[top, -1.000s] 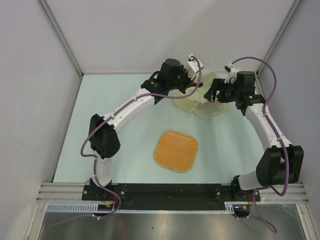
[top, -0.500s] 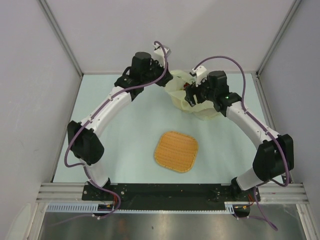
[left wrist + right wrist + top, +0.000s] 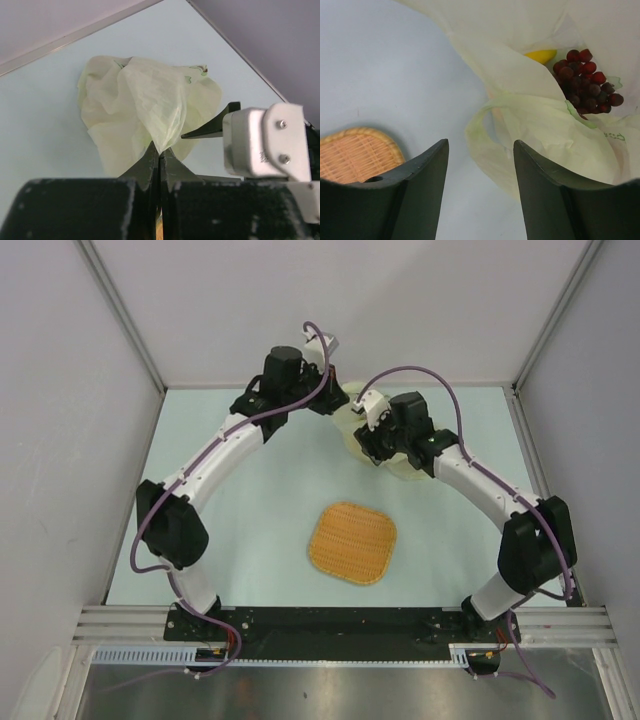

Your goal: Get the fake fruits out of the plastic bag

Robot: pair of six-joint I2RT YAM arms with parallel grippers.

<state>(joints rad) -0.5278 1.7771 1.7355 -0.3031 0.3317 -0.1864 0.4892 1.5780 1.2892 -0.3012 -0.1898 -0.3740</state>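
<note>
The pale yellow-green plastic bag (image 3: 408, 473) lies crumpled at the far middle of the table. My left gripper (image 3: 338, 406) is shut on a pinch of its film (image 3: 161, 142) and holds that part up. My right gripper (image 3: 480, 150) is open and empty, low at the bag's near-left side (image 3: 368, 448), with a bag handle loop (image 3: 487, 127) between its fingers' line. Inside the bag's mouth I see the dark red grape bunch (image 3: 585, 80) and part of a yellow fruit (image 3: 540, 55). The dragon fruit is hidden.
The orange woven mat (image 3: 352, 542) lies in the table's middle, nearer than the bag; its edge shows in the right wrist view (image 3: 355, 155). The right arm's finger (image 3: 212, 130) shows close beside the bag in the left wrist view. Walls stand close behind.
The left gripper moved left, holding the bag film. The right gripper swung left across the bag to its near-left side and lower.
</note>
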